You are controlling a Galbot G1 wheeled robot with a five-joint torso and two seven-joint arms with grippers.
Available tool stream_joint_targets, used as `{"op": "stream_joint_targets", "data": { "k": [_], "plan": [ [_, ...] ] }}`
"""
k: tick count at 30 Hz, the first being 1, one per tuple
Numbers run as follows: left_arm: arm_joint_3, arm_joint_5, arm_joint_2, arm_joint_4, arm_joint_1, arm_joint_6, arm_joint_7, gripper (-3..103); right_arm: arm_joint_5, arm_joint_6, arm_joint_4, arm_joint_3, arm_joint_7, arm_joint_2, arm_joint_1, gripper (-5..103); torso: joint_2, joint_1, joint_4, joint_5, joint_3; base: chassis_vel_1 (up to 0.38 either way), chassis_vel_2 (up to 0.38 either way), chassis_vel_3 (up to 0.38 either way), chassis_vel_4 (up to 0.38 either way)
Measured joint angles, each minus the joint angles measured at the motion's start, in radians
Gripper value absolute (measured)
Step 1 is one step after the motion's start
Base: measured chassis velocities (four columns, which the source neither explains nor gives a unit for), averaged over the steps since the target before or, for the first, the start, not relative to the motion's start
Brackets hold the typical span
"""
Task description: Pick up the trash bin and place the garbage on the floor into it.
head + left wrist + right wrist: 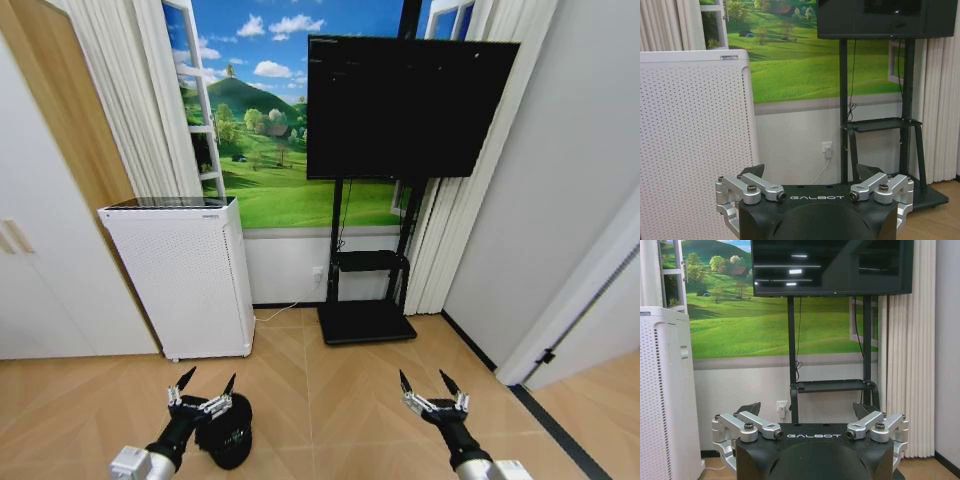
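The trash bin [234, 434], small, round and black, stands on the parquet floor [330, 400] near the bottom edge of the head view. My left gripper [207, 382] is held well above the floor, overlapping its far-left edge in the head view, fingers spread open and holding nothing. It appears open as well in the left wrist view [811, 172], facing the wall. My right gripper [424, 381] is held out at the same height on the right, open and empty, as the right wrist view [806, 410] also shows. The garbage is out of view.
A tall white perforated appliance [185, 280] stands against the wall behind the bin. A black TV stand [366, 320] with a large screen [405, 105] sits centre-right. White cupboard doors [40, 270] line the left, and a door frame with a dark floor strip [545, 420] lies to the right.
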Motion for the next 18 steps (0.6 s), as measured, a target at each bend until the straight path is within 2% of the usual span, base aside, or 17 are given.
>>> {"op": "stream_joint_targets", "data": {
  "k": [2,3,5,6,8,9,10,11,12,13,15,16,17,18],
  "plan": [
    [0.0,0.0,0.0,0.0,0.0,0.0,0.0,100,0.0,0.0,0.0,0.0,0.0,0.0,0.0,100,0.0,-0.001,-0.0003,-0.0023,0.0,0.361,-0.379,-0.345,0.362],
    [0.0,0.0,0.0,0.0,0.0,0.0,0.0,100,0.0,0.0,0.0,0.0,0.0,0.0,0.0,100,0.0,0.0,0.0001,-0.0003,0.0,0.395,-0.374,-0.358,0.363],
    [0.0,0.0,0.0,0.0,0.0,0.0,0.0,100,0.0,0.0,0.0,0.0,0.0,0.0,0.0,100,0.0,0.0,-0.0004,0.0001,0.0,0.369,-0.359,-0.358,0.353],
    [0.0,0.0,0.0,0.0,0.0,0.0,0.0,100,0.0,0.0,0.0,0.0,0.0,0.0,0.0,100,0.0,-0.001,0.0,-0.0024,0.0,0.342,-0.338,-0.295,0.342],
    [0.0,0.0,0.0,0.0,0.0,0.0,0.0,100,0.0,0.0,0.0,0.0,0.0,0.0,0.0,100,0.0,0.0,-0.0003,-0.0021,0.0,0.301,-0.338,-0.346,0.338],
    [0.0,0.0,0.0,0.0,0.0,0.0,0.0,100,0.0,0.0,0.0,0.0,0.0,0.0,0.0,100,-0.001,0.0,0.0001,0.0009,0.0,0.351,-0.302,-0.346,0.316],
    [0.0,0.0,0.0,0.0,0.0,0.0,0.0,100,0.0,0.0,0.0,0.0,0.0,0.0,0.0,100,-0.001,0.0,-0.0001,-0.0009,0.0,0.313,-0.325,-0.302,0.316],
    [0.0,0.0,0.0,0.0,0.0,0.0,0.0,100,0.0,0.0,0.0,0.0,0.0,0.0,0.0,100,-0.001,0.0,-0.0001,-0.0009,0.0,0.313,-0.325,-0.302,0.316],
    [0.0,0.0,0.0,0.0,0.0,0.0,0.0,100,0.0,0.0,0.0,0.0,0.0,0.0,0.0,100,-0.001,0.0,-0.0004,-0.0031,0.0,0.313,-0.331,-0.298,0.318],
    [0.0,0.0,0.0,0.0,0.0,0.0,0.0,100,0.0,0.0,0.0,0.0,0.0,0.0,0.0,100,-0.001,0.0,-0.0004,-0.0031,0.0,0.313,-0.331,-0.298,0.318],
    [0.0,0.0,0.0,0.0,0.0,0.0,0.0,100,0.0,0.0,0.0,0.0,0.0,0.0,0.0,100,-0.001,0.0,0.0001,0.001,0.0,0.336,-0.314,-0.375,0.317],
    [0.0,0.0,0.0,0.0,0.0,0.0,0.0,100,0.0,0.0,0.0,0.0,0.0,0.0,0.0,100,-0.001,0.0,0.0001,0.001,0.0,0.34,-0.297,-0.375,0.327],
    [0.0,0.0,0.0,0.0,0.0,0.0,0.0,100,0.0,0.0,0.0,0.0,0.0,0.0,0.0,100,-0.001,0.0,-0.0001,-0.0028,-0.001,0.29,-0.32,-0.309,0.305],
    [0.0,0.0,0.0,0.0,0.0,0.0,0.0,100,0.0,0.0,0.0,0.0,0.0,0.0,0.0,100,-0.001,0.0,-0.0006,-0.0024,-0.001,0.29,-0.32,-0.325,0.305]
  ]
}}
